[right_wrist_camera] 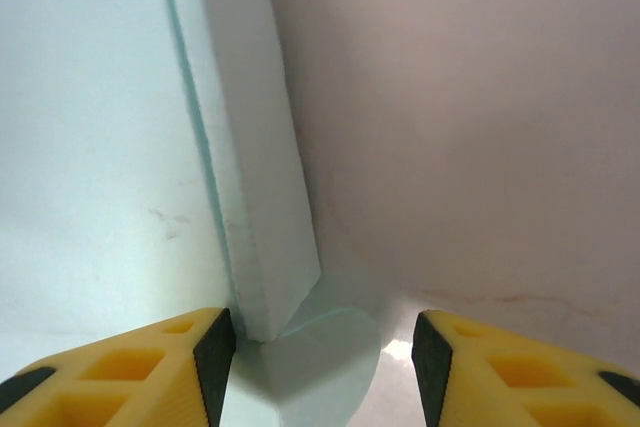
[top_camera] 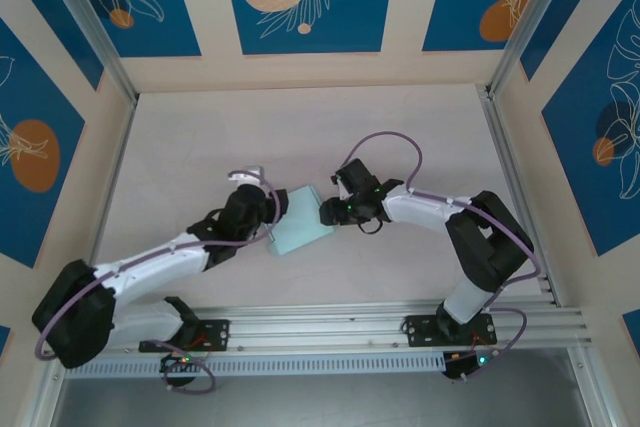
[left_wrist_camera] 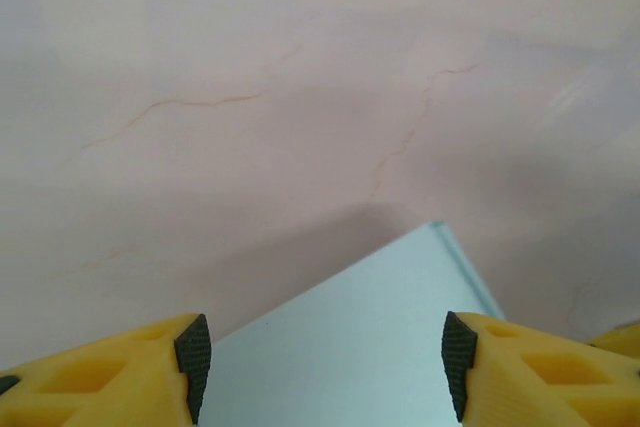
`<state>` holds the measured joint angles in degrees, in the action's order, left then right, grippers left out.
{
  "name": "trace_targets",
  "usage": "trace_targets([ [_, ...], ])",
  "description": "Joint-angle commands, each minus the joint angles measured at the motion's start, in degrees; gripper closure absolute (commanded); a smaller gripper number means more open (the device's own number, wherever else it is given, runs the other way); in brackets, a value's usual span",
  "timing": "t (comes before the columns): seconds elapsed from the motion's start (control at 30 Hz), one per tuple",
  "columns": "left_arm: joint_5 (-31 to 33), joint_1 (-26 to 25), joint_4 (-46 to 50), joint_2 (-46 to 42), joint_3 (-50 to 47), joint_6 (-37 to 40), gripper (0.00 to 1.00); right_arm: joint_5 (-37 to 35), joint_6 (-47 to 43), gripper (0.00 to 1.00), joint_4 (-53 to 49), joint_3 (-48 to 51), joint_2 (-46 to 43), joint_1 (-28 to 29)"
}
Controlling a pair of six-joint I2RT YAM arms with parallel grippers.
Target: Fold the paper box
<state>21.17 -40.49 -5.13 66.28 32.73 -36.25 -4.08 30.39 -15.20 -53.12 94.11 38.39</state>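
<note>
The paper box is pale light-blue card, folded into a small flat box that lies on the table between the two arms. My left gripper is at its left edge. In the left wrist view the box's flat top lies under the left gripper, whose jaws stand apart and hold nothing. My right gripper is at the box's right corner. In the right wrist view its left pad sits beside the side wall, and a rounded tab flap lies between the open jaws of the right gripper.
The pale tabletop stretches behind the box. Aluminium rails run along the near edge by the arm bases. Slanted frame posts and blue-patterned panels bound the sides and back.
</note>
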Motion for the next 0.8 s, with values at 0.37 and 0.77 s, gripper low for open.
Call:
trace_targets([
  [0.37, -22.9, 11.8, -3.9, 2.0, -8.0, -4.1, 0.39, 6.5, 0.7, 0.32, -6.8, -10.6, 1.0, -2.5],
  [0.77, -26.2, 13.6, -7.6, 11.8, -9.5, -7.0, 0.63, 21.9, 8.2, 0.23, 5.2, -3.6, 6.3, -8.2],
])
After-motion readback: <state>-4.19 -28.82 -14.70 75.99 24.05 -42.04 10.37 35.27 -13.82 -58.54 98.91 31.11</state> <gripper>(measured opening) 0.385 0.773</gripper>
